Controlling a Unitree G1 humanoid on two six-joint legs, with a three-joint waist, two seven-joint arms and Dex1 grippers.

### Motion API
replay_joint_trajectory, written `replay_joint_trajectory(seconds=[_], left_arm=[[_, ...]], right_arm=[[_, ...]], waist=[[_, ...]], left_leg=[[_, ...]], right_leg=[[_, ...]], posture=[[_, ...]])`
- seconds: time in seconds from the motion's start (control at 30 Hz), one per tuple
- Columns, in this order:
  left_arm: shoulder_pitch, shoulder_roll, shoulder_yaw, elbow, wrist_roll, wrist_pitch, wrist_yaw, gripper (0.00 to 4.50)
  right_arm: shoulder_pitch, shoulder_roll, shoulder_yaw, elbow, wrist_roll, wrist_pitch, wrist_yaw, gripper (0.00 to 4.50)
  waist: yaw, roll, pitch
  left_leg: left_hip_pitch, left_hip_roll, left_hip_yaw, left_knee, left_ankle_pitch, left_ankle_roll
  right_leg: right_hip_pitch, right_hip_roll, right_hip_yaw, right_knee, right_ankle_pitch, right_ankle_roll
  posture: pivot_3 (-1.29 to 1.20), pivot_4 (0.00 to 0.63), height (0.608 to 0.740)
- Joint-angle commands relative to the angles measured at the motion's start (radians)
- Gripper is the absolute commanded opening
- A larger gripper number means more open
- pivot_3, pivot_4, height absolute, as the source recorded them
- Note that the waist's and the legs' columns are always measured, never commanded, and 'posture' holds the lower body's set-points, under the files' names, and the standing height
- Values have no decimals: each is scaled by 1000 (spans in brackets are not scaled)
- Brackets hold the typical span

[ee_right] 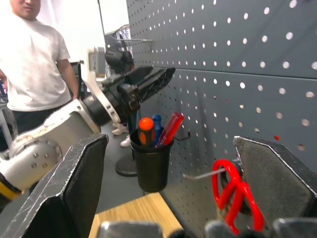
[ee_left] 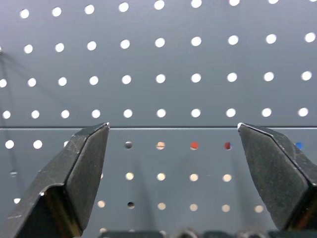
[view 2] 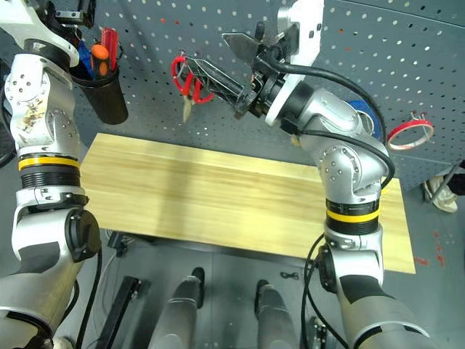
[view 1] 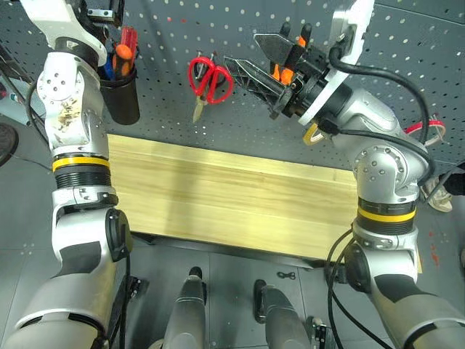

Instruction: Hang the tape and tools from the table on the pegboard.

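Your scissors (view 1: 209, 80) hung upright on the pegboard (view 1: 407, 65), blades down, partly hidden behind the empty, spread right gripper (view 1: 254, 62); left gripper (ee_left: 173, 163) gaped too

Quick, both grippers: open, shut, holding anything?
Left gripper: open, holding nothing, facing the pegboard.
Right gripper: open, holding nothing.

light: even, moderately bright indoor, no hard glare | tabletop (view 1: 218, 196): soft sheen across the planks, faint darker band at its left part | pegboard (ee_left: 158, 59): soft shadow near one edge in left wrist view | right wrist view: bright washed-out background behind a person (ee_right: 34, 59) | focus: close pincer fingers (ee_left: 79, 168) slightly soft, head views sharp
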Motion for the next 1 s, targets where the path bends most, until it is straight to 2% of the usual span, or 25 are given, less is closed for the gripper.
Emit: replay_joint_trajectory(seconds=[0.03, 0.2, 0.33, 0.43, 0.6, 0.73, 0.87, 1.0], left_arm=[[27, 93, 18, -195, -108, 201, -117, 4468], [117, 201, -36, -445, -315, 582, -322, 4468], [196, 245, -94, -619, -422, 784, -402, 4468], [301, 285, -144, -721, -461, 865, -471, 4468], [528, 318, -261, -852, -407, 827, -538, 4468], [661, 277, -354, -865, -340, 749, -555, 4468], [753, 178, -440, -735, -232, 605, -546, 4468], [751, 72, -516, -572, -97, 448, -511, 4468]], right_arm=[[80, -83, -19, -104, 11, 32, 41, 4500], [235, -215, -18, -196, 21, 64, 113, 4500], [343, -264, -38, -252, 36, 83, 125, 4500], [454, -298, -50, -304, 40, 102, 129, 4500], [702, -359, -34, -312, -73, 21, 146, 4500], [810, -363, -56, -257, -144, 1, 101, 4500], [860, -362, -46, -194, -239, -44, 59, 4500], [895, -341, -35, -162, -304, -67, 12, 4500]], waist=[[-6, 0, 0], [-6, 0, 0], [-5, 0, 0], [-7, 0, 0], [-11, 1, 0], [-16, 1, 0], [-18, 5, -2], [-18, 12, -6]], left_leg=[[0, 0, 0, 0, 0, 0], [1, 0, 0, 1, 0, 0], [2, 0, -1, 6, 0, 0], [2, 0, -1, 9, 0, 1], [3, 1, -1, 10, 0, 1], [3, 1, 0, 13, 0, 1], [3, 1, 0, 13, 2, 4], [3, 1, 0, 14, 2, 4]], right_leg=[[0, 0, 0, 0, 0, 0], [0, 0, 0, 2, 0, 0], [2, 0, 0, 0, 0, 0], [2, 0, 0, 3, -1, 0], [3, 0, 1, 3, -1, 0], [3, 0, 1, 3, -2, -1], [4, 0, 1, 3, -6, 5], [4, 0, 2, 2, -6, 5]], posture=[[156, 264, 740], [189, 280, 740], [191, 290, 740], [173, 304, 740], [152, 311, 740], [138, 311, 740], [118, 303, 740], [93, 292, 740]])
